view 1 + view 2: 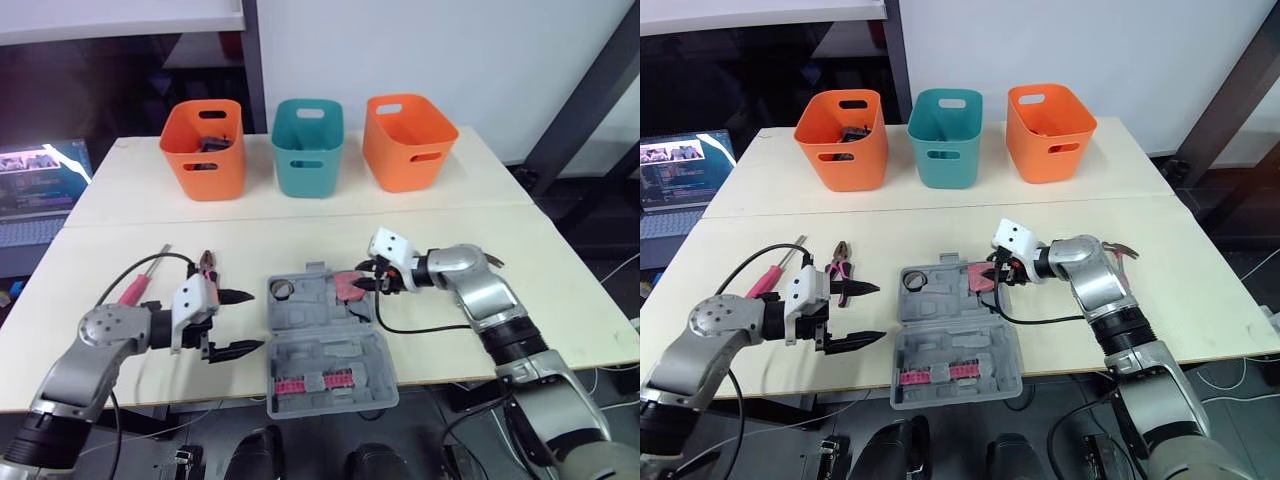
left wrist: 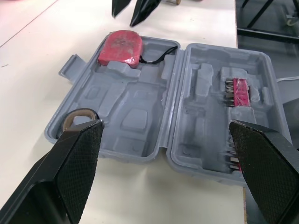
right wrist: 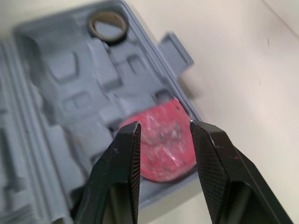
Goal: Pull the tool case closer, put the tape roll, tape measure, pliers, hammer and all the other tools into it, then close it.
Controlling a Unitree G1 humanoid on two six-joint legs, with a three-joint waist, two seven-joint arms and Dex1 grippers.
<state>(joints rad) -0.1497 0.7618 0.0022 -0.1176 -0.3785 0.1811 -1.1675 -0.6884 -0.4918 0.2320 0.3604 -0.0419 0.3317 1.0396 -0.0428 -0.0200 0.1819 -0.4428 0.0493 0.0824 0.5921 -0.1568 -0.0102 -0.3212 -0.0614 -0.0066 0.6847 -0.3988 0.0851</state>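
Note:
The grey tool case (image 1: 325, 352) lies open at the table's front middle. A tape roll (image 1: 282, 290) sits in the far left corner of its far half, and a red tape measure (image 1: 349, 284) in the far right corner. My right gripper (image 1: 366, 284) hovers open just over the tape measure (image 3: 161, 144), its fingers apart from it. Left of the case, my left gripper (image 1: 238, 322) stands wide open and empty. Pliers (image 1: 208, 264) and a pink-handled screwdriver (image 1: 136, 289) lie on the table behind it. A hammer head (image 1: 1121, 250) pokes out behind my right forearm.
A red bit holder (image 1: 314, 383) sits in the case's near half. At the back stand an orange basket (image 1: 204, 150), a teal one (image 1: 308, 148) and another orange one (image 1: 408, 140). A laptop (image 1: 38, 190) is off the table's left side. The case reaches the front edge.

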